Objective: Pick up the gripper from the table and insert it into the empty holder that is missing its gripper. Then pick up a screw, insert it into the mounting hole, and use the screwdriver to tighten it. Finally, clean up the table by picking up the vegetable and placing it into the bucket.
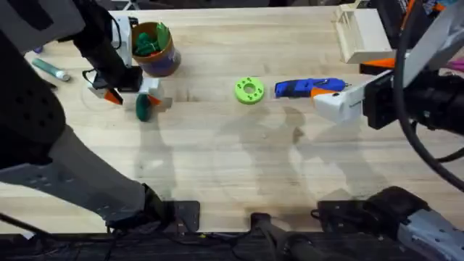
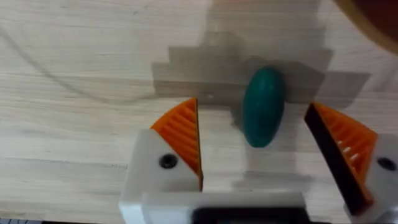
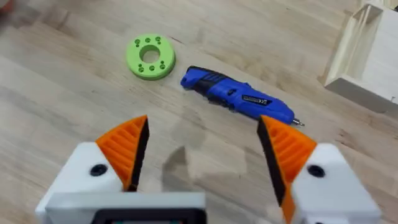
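While the left claw (image 2: 255, 149) hangs low over the pale wooden surface (image 1: 239, 167), its white fingers with orange ribbed pads (image 2: 181, 134) stand wide apart, and the dark green vegetable (image 2: 263, 107) lies on the boards in the gap between them, nearer the far tips and touching neither pad. Seen from overhead, the vegetable (image 1: 143, 107) rests just in front of the tan bucket (image 1: 156, 52), which has a dark blue band and green items inside, and the left arm comes in beside the bucket from the side away from the lime-green disc (image 1: 249, 90). That disc, round with holes in it, lies on the side of the bucket toward the right arm, well apart from it, and the blue screwdriver (image 1: 308, 88) lies flat just beyond the disc, its silver tip at the end away from the bucket. The right claw (image 3: 202, 158) hovers above bare boards near the screwdriver, its orange pads spread wide and holding nothing. A pale wooden box (image 1: 361, 32) stands at the far edge of the surface, beyond the screwdriver. A grey-green marker (image 1: 51, 69) lies on the far side of the left arm from the bucket.
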Controlling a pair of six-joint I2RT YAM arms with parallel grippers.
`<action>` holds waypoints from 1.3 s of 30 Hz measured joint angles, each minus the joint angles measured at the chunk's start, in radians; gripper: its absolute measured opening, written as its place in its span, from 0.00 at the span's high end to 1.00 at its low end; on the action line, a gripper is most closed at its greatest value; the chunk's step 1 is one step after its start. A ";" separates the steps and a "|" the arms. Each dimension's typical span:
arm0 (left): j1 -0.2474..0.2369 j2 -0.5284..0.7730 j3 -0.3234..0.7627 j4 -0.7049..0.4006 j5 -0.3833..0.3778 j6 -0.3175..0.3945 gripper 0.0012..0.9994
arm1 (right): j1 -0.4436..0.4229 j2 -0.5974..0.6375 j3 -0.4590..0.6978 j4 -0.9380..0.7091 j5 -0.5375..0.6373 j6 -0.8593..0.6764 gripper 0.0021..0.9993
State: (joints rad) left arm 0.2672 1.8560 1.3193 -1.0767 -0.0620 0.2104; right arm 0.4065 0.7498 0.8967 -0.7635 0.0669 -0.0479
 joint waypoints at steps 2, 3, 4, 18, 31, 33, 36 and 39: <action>0.000 0.018 0.000 0.000 -0.004 0.000 0.01 | 0.000 0.000 0.000 0.000 0.000 0.000 0.01; 0.000 0.027 0.000 0.000 -0.006 0.000 0.01 | 0.000 0.000 0.000 0.000 0.000 0.000 0.01; 0.000 0.035 0.000 0.000 -0.007 0.000 0.02 | 0.000 0.000 0.000 0.000 0.000 0.000 0.01; -0.001 0.041 0.000 0.000 -0.011 0.014 0.97 | 0.000 0.000 0.000 0.000 0.000 0.000 0.01; -0.001 -0.035 0.029 -0.008 0.014 -0.016 0.97 | 0.000 0.000 0.000 0.000 0.000 0.000 0.01; -0.001 -0.103 0.062 -0.019 0.017 -0.019 0.97 | 0.000 0.000 0.000 0.000 0.000 0.000 0.01; -0.006 -0.210 0.128 -0.031 0.018 -0.023 0.97 | 0.000 0.000 0.000 0.000 0.000 0.000 0.01; -0.017 -0.294 0.193 -0.030 0.018 -0.028 0.97 | 0.000 0.000 0.000 0.000 0.000 0.000 0.01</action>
State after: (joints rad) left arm 0.2502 1.5625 1.5128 -1.1070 -0.0444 0.1827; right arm 0.4065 0.7498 0.8967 -0.7635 0.0669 -0.0479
